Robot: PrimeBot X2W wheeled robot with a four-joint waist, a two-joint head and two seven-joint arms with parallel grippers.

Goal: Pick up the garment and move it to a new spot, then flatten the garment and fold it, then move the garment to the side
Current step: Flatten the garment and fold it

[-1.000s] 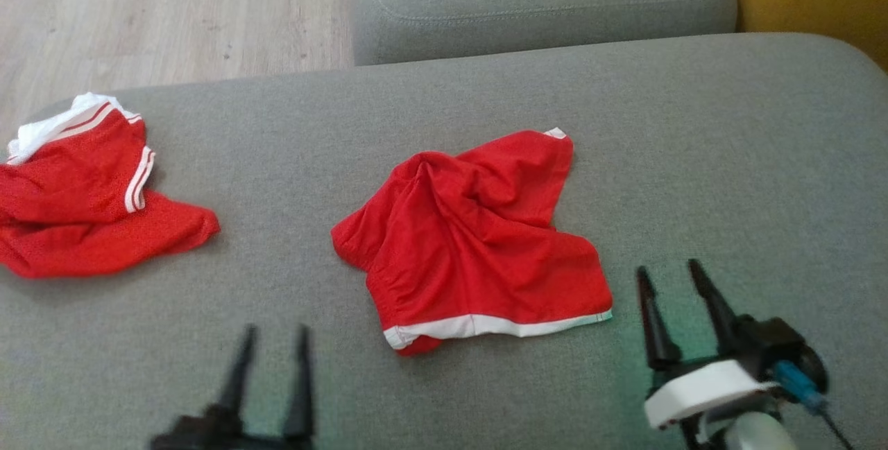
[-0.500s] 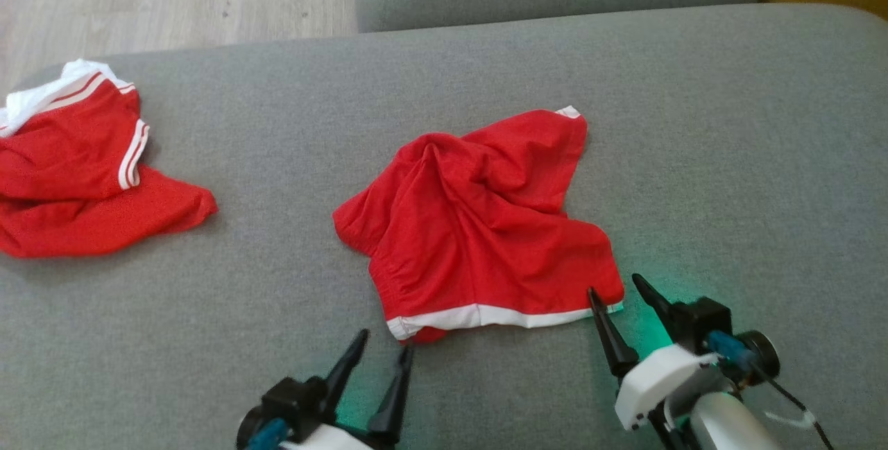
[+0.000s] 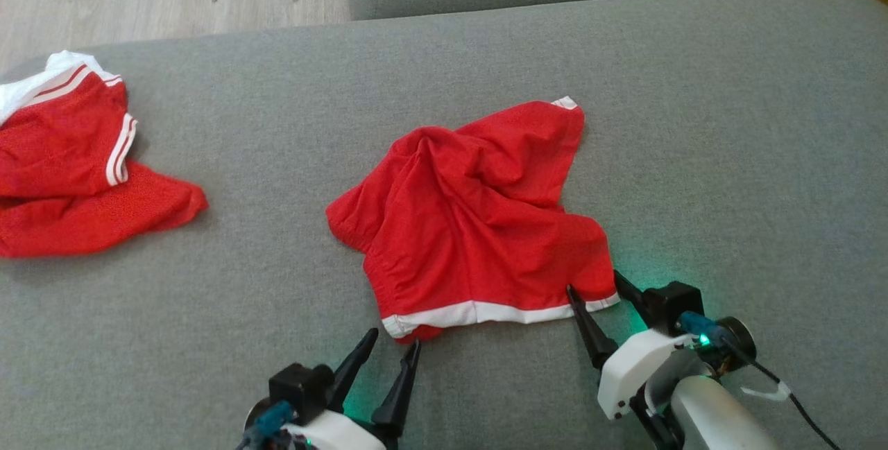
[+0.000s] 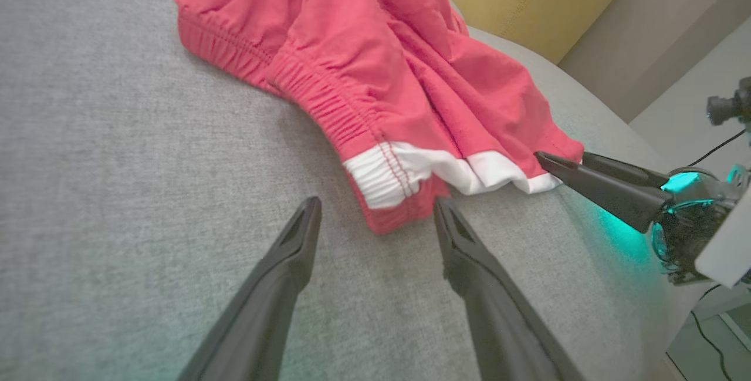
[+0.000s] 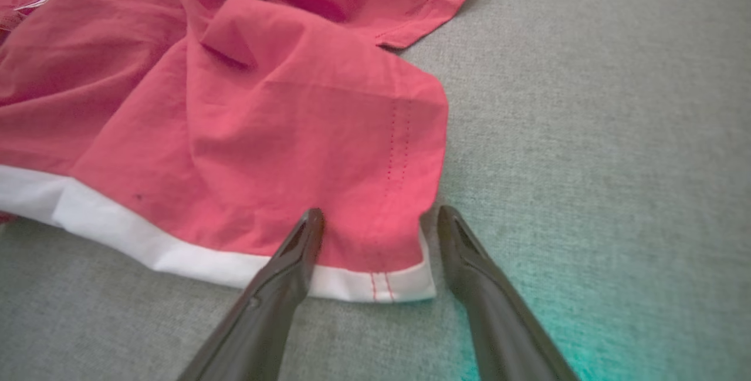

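Pick-up step: I have left gripper (image 3: pixel 395 337) and right gripper (image 3: pixel 592 280), jaws apart, at the 2 ends of the white hem (image 3: pixel 485 311) of the red garment (image 3: pixel 479 228); closing on both corners should come next.

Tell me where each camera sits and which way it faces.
Head view: from the head, down onto red shorts on a grey cushion; left gripper and right gripper show.
Left wrist view: along its open fingers toward the shorts' hem corner; right gripper shows too.
Right wrist view: along its open fingers, straddling the other hem corner.
Shared: the shorts' white hem.
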